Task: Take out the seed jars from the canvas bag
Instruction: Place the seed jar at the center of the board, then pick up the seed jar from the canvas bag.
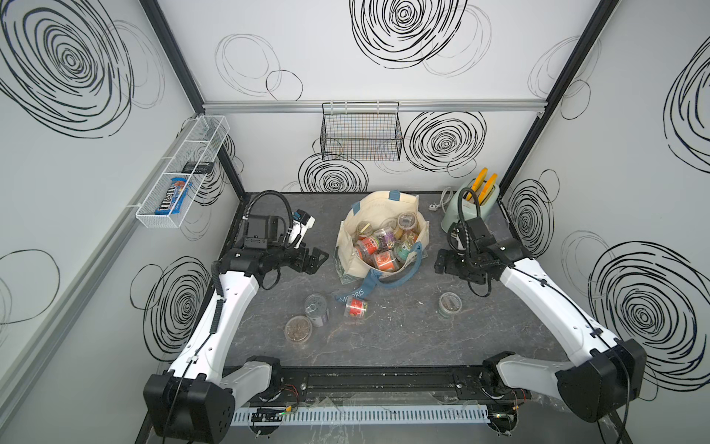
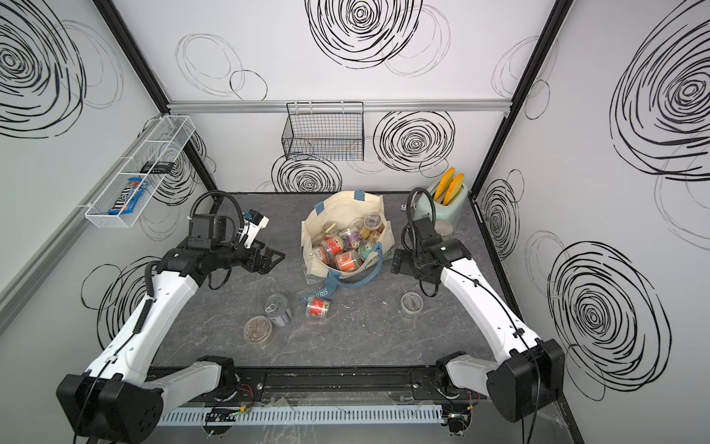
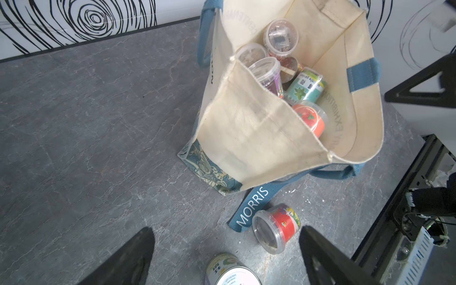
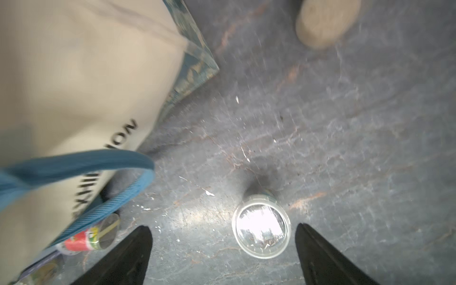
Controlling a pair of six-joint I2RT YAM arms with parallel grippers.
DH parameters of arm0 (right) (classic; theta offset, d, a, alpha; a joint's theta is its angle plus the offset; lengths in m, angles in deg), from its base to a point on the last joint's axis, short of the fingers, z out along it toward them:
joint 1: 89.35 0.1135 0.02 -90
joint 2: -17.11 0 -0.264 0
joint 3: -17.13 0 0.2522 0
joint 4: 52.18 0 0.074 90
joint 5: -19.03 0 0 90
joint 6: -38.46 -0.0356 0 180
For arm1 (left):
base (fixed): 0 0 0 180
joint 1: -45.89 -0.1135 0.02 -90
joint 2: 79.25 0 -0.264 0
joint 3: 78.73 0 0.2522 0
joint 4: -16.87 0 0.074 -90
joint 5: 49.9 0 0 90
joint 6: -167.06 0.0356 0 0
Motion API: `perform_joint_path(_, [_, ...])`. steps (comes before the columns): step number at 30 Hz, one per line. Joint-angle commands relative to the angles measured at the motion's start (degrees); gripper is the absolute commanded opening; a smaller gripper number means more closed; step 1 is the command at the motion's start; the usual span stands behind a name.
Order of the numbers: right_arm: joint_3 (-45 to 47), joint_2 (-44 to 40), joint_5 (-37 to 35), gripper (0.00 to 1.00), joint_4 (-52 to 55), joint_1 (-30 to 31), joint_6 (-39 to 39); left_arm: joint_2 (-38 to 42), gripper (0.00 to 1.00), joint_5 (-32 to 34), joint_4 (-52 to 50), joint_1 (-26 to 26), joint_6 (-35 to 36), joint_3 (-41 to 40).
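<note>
The cream canvas bag (image 1: 347, 246) (image 2: 309, 250) (image 3: 246, 128) (image 4: 74, 74) stands open mid-table with several seed jars (image 1: 369, 244) (image 3: 308, 118) inside. Three seed jars are out on the table: a red-labelled one on its side (image 1: 355, 307) (image 3: 277, 227) by the MORRIS strap, an upright one at the right (image 1: 450, 303) (image 4: 261, 225), and one front left (image 1: 298, 328). My left gripper (image 1: 318, 261) (image 3: 225, 229) hangs open and empty left of the bag. My right gripper (image 1: 440, 262) (image 4: 222, 227) is open and empty right of the bag, above the upright jar.
A ring-pull tin (image 1: 317, 307) (image 3: 230, 271) stands beside the front-left jar. A mint toaster (image 1: 476, 203) with yellow slices, a white plug (image 1: 435, 206) and a beige-topped round container (image 2: 443, 230) (image 4: 325, 22) sit at the back right. Wire baskets (image 1: 361, 132) hang on the walls.
</note>
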Motion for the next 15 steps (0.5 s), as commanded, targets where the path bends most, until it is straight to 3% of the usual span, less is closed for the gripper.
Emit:
perform_joint_path(1, [-6.2, -0.9, 0.3, 0.95, -2.9, 0.0, 5.8, 0.8, 0.96, -2.1, 1.4, -1.4, 0.5, -1.3])
perform_joint_path(7, [-19.0, 9.9, 5.2, 0.95, -3.5, 3.8, 11.0, 0.5, 0.96, -1.5, 1.4, -1.8, 0.6, -0.5])
perform_joint_path(15, [-34.8, 24.9, 5.6, 0.93, -0.1, 10.1, 17.4, 0.4, 0.96, -1.9, 2.3, -2.8, 0.2, -1.4])
